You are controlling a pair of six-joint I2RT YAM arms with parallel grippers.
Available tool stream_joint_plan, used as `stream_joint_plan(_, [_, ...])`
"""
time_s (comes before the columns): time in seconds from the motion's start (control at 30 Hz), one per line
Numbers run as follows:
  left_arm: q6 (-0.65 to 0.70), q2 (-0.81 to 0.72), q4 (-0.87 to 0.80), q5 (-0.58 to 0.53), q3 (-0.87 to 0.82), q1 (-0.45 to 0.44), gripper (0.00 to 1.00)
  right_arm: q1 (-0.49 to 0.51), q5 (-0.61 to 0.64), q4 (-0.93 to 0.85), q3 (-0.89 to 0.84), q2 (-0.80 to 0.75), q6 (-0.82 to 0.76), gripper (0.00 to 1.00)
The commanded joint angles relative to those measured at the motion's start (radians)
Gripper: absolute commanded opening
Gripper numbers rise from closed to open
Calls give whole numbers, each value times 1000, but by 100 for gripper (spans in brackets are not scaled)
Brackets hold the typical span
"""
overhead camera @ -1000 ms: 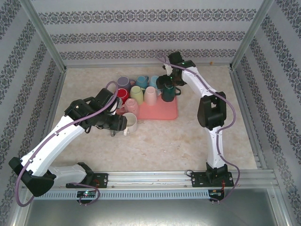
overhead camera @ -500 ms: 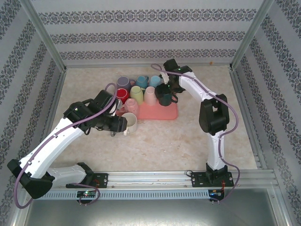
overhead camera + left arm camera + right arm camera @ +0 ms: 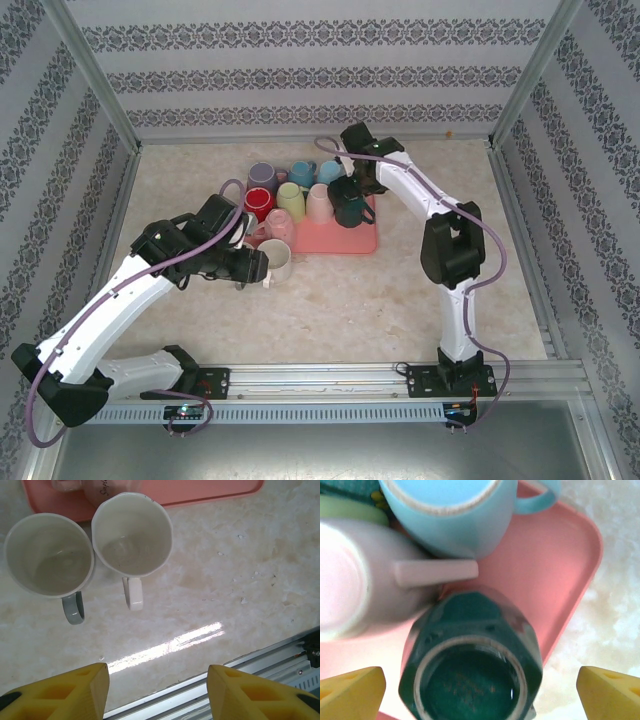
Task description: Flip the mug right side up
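Hovering over the pink tray [image 3: 560,575], the right gripper [image 3: 481,676] has its yellow fingers [image 3: 355,692] spread wide. The dark green mug [image 3: 470,615] stands below the gap, touched by neither finger. This faceted mug stands at the tray's right end and appears to be mouth down, with a pale ring on its upturned face. No print shows on it. A pale pink mug [image 3: 365,585], bottom up, touches its side, its handle pointing at a light blue mug [image 3: 455,525] just behind.

The left gripper [image 3: 156,672] hangs above the marbled table [image 3: 240,580] with its claw partly spread and nothing between the fingers. Two white mugs sit upright and touching just off the tray's near edge, one with a white handle [image 3: 132,532], one with a grey handle [image 3: 47,555]. A mug on the tray behind them carries dark script [image 3: 102,487], cut off and unreadable.
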Motion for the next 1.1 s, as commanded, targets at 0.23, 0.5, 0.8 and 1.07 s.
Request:
stream_joint_plan(0.23, [-5,-20,-22,-22,-1,12,55,6,-52,-50,40,77,-14,92])
stream_joint_plan(0.5, [-7,-27,-20,-21,-16,13,55,8,-41,-34,3,91,-14,91])
stream_joint_plan(0.8, [-8,-29,-26,-31,-4,13,55,9,2,-37,14,95,-7,78])
stream_joint_plan(1.07, [-22,-46,-14,-42,-5,13,55,-1,-35,-22,-24,-45,23,71])
